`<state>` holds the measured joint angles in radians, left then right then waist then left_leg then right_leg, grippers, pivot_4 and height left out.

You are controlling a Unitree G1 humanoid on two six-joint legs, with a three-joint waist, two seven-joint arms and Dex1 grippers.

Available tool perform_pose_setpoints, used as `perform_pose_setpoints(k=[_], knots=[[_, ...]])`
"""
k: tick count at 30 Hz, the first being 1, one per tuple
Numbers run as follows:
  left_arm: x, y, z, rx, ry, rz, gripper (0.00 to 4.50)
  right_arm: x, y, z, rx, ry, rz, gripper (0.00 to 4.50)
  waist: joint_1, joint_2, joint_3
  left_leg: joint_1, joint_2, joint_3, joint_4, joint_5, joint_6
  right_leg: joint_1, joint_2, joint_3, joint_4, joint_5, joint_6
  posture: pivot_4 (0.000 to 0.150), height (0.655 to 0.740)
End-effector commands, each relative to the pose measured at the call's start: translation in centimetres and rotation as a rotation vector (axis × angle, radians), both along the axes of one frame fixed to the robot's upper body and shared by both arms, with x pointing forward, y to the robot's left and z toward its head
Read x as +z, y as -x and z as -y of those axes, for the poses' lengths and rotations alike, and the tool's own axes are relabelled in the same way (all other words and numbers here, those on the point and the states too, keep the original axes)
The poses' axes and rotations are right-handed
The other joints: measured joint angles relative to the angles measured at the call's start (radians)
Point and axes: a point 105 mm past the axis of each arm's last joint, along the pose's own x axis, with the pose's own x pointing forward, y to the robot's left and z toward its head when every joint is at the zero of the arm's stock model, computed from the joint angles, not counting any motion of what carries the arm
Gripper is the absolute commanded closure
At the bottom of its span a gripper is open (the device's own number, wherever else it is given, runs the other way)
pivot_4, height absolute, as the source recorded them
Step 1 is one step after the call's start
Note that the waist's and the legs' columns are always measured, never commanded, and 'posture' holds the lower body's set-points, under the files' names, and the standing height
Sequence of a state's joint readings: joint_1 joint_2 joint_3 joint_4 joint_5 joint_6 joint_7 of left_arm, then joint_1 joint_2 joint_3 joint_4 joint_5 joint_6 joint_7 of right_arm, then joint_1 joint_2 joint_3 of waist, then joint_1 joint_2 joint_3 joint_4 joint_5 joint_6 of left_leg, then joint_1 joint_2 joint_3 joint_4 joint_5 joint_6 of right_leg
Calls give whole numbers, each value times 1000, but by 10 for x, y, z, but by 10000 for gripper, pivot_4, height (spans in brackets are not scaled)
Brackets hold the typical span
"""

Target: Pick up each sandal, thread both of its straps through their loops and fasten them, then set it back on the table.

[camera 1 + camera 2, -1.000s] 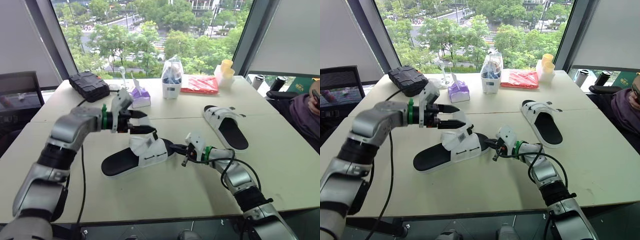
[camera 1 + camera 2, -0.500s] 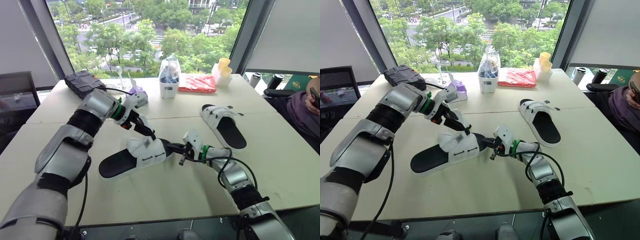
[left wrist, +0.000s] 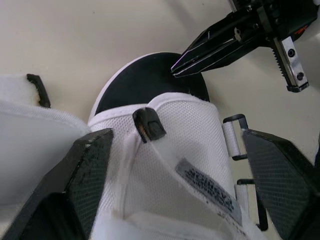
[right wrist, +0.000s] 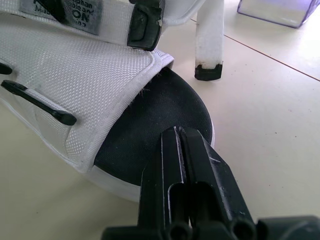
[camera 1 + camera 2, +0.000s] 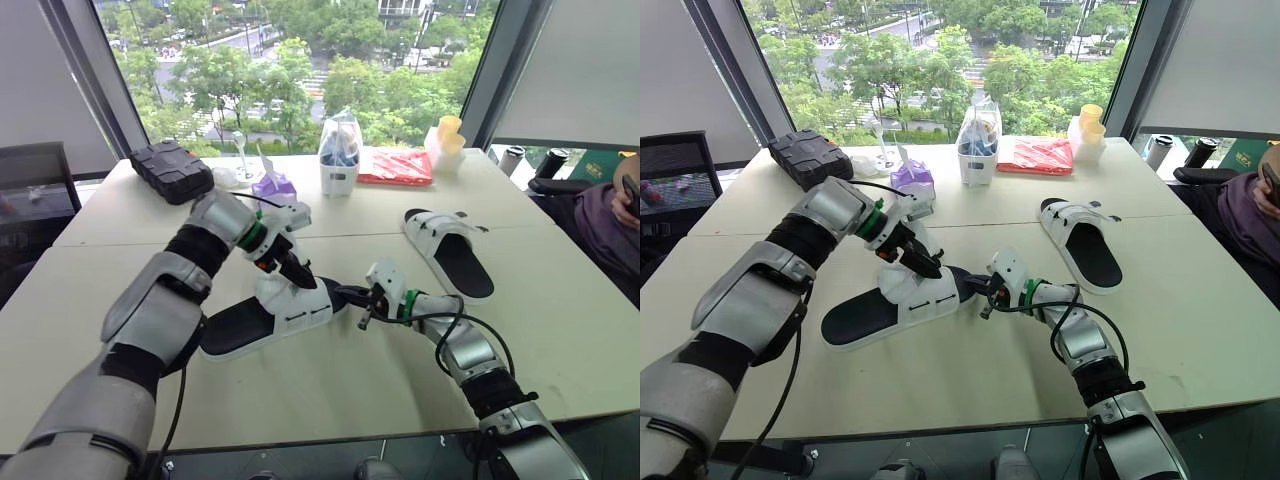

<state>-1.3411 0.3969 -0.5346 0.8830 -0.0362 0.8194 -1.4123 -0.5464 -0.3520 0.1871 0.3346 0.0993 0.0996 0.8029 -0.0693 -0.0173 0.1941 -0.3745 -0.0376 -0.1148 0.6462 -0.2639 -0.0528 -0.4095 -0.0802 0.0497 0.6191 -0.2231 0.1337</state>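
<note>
My left forearm covers part of the near sandal's (image 5: 245, 325) heel end. From the head camera I can't tell whether the left claw (image 5: 293, 272) is touching the white upper. The left wrist camera shows its two fingers (image 3: 87, 172) spread wide, one on each side of that upper and grasping nothing. One black-tipped strap (image 3: 37, 90) lies loose off to the side. I can't make out whether the other strap passes through its loop (image 3: 232, 137).

This sandal lies flat on the tabletop (image 5: 330, 390). Its long axis runs from near-left to right, with the open black footbed at the left and the strapped end at the right.

The right claw (image 5: 345, 294) sits at the strapped end with its fingers clenched together and nothing between them. Its tip is over the edge of the black footbed, though I can't tell if it makes contact.

The second sandal (image 5: 452, 252) lies well apart to the right, with its strapped end farther away and its heel nearer. A person (image 5: 610, 225) is cut off by the right edge.
</note>
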Motion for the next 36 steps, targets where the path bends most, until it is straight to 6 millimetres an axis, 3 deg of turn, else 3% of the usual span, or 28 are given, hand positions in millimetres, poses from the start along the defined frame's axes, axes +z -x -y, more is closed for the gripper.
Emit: perform_pose_setpoints(k=[1, 5, 8, 13, 17, 20, 23, 26, 30, 32, 36], knots=[[1, -4, 0, 8, -6, 30, 25005, 7, 2, -2, 2, -13, 34, 45000, 0, 0, 0, 0, 0, 0, 0, 0, 0, 0, 0, 0, 0, 0, 0, 1500, 7400], [2, -6, 1, 14, 9, 37, 44647, 7, 2, -2, -2, -14, 35, 45000, 0, 0, 0, 0, 0, 0, 0, 0, 0, 0, 0, 0, 0, 0, 0, 1500, 7400], [20, -8, 2, 49, 80, 40, 44647, 6, 3, -2, -3, -13, 35, 45000, 0, 0, 0, 0, 0, 0, 0, 0, 0, 0, 0, 0, 0, 0, 0, 1500, 7400], [80, -17, 2, 135, 343, 186, 44647, 5, 4, -2, -5, -14, 35, 45000, -1, 0, 0, 0, 0, 0, 0, 0, 0, 0, 0, 0, 0, 0, 0, 1500, 7400], [120, -22, -12, 187, 476, 457, 44647, 2, 5, -2, 0, -12, 27, 45000, 0, 0, 0, 0, 0, -1, -1, 0, 0, 0, -1, 0, 0, 0, 0, 1500, 7400], [133, -16, -18, 99, 417, 841, 44647, 2, 5, -2, 10, -12, 19, 45000, 1, 1, 0, 1, 0, 0, -1, 0, -1, 0, -1, 0, 1, 0, 0, 1500, 7400], [125, 16, -6, -132, 346, 1104, 44647, 1, 5, -3, 22, -8, 14, 45000, 3, 1, 0, 1, 0, 0, -1, 1, -2, 0, -1, 0, 0, 1, -1, 1500, 7400], [93, 49, 2, -446, 153, 1393, 44647, 1, 5, -2, 29, -6, 10, 45000, 6, 1, 0, 0, 0, 1, -1, 1, -2, 0, -2, 1, -1, 1, -2, 1500, 7400], [80, 67, -4, -683, 21, 1736, 44647, 1, 3, -3, 33, -6, 6, 45000, 22, 1, 0, 1, 0, 2, -1, 1, -2, 0, -2, 1, -2, 2, -3, 1500, 7400], [82, 73, -6, -775, 3, 1891, 44647, 0, 3, -4, 34, -7, 4, 45000, 28, 1, 0, 1, 0, 2, 0, 1, -2, 0, -1, 1, -3, 3, -5, 1500, 7400], [77, 88, 1, -841, 106, 1950, 44647, -2, 4, -6, 37, -9, -2, 45000, 32, 1, -1, 2, 0, 2, 2, 1, -2, 2, -1, 1, -3, 3, -5, 1500, 7400]])
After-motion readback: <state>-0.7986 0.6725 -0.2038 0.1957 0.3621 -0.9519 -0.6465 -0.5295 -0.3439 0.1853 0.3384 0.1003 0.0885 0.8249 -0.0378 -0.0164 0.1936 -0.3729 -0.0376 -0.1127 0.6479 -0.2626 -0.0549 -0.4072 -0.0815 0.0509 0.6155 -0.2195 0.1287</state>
